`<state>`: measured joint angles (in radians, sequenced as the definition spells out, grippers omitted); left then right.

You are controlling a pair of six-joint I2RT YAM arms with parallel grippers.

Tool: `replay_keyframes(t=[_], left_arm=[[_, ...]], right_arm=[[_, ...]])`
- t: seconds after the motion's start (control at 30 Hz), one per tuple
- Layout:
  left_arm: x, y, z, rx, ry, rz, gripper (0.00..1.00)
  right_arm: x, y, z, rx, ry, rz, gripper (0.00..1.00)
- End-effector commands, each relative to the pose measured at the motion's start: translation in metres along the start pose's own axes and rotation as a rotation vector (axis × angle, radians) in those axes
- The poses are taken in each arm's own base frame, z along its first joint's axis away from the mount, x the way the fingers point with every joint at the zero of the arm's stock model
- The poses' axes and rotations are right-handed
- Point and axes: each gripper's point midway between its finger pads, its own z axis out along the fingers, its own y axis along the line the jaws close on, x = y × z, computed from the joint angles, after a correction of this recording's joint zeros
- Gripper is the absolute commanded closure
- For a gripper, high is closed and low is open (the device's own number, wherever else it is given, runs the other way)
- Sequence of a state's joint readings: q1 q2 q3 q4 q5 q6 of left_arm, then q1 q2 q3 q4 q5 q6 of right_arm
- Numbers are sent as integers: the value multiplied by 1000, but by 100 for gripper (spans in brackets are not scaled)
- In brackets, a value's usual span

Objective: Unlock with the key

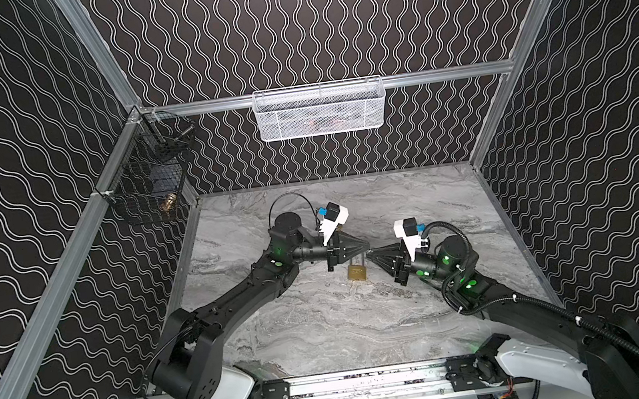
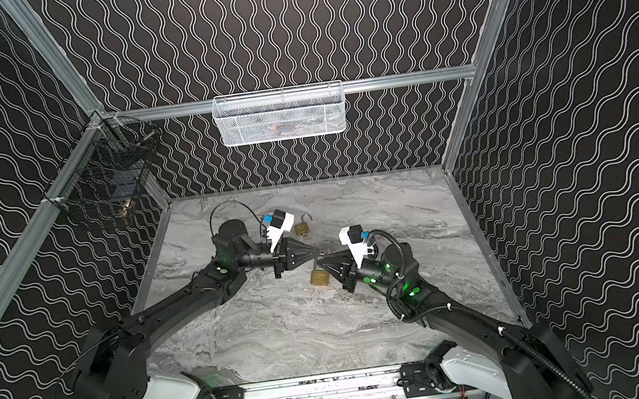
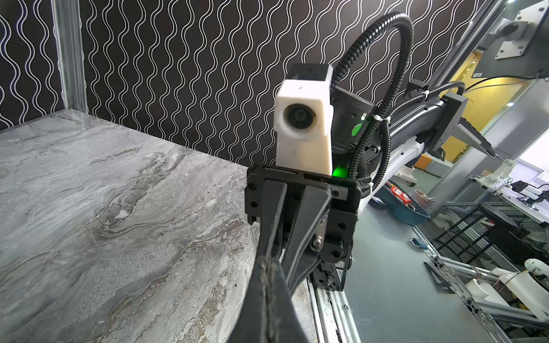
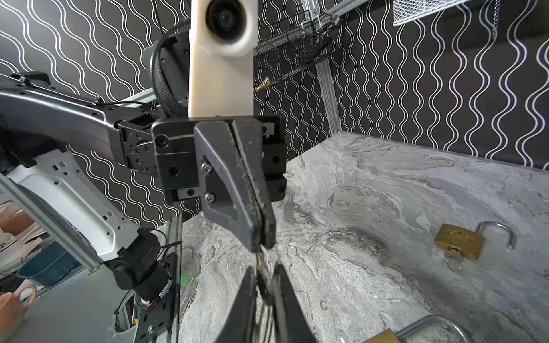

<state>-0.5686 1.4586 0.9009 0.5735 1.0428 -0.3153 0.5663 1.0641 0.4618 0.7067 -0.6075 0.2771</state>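
Note:
My two grippers meet tip to tip over the middle of the marble table point(image 1: 326, 325). The left gripper point(image 4: 261, 242) is shut, and a thin metal key point(image 4: 260, 257) sticks out of its tips. The right gripper point(image 4: 264, 271) is closed on the other end of that key and its ring, so both hold it. In both top views the tips touch, left gripper point(image 1: 366, 246) against right gripper point(image 1: 371, 251). Just below them a brass padlock point(image 1: 357, 273) lies on the table with its shackle point(image 4: 430, 325) in place. In the left wrist view the key is hidden behind the shut left gripper point(image 3: 269, 265).
A second brass padlock point(image 2: 302, 228) lies farther back with its shackle swung open and a key in its keyhole point(image 4: 454, 252). A white mesh basket point(image 1: 318, 110) hangs on the back wall. A black wire basket point(image 1: 146, 169) hangs on the left wall.

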Motion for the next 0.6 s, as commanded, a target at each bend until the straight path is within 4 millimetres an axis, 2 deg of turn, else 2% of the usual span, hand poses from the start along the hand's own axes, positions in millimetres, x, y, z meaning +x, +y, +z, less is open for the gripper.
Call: replay_keyframes(t=[0.0,0.1,0.23,0.27,0.3,0.33,0.4,0.47,0.57], left_arm=[[-6,-1,-1,0,-21,29,100],[-6,0,-1,3,-22,23,100],[-4,4,-1,-17,-24,12,100],[-3,7,-1,-28,-22,4,95],[-3,10,0,-46,-19,-5,74],[-1,15,0,-70,-13,-16,39],[0,23,-2,-124,-19,-19,2],[-11,28,-8,-189,-67,-1,1],[-33,26,-21,-280,-142,20,1]], right_arm=[[-3,3,-1,-13,-14,-16,87],[-5,3,-2,-11,-21,-14,100],[-6,6,-2,-25,-23,-14,100],[-6,6,-2,-28,-23,-13,100],[-6,6,-2,-30,-24,-10,100],[-6,7,-3,-35,-27,-7,100],[-7,9,-5,-42,-39,4,100],[-6,3,-11,-10,-59,23,100],[1,-16,-29,106,-90,74,100]])
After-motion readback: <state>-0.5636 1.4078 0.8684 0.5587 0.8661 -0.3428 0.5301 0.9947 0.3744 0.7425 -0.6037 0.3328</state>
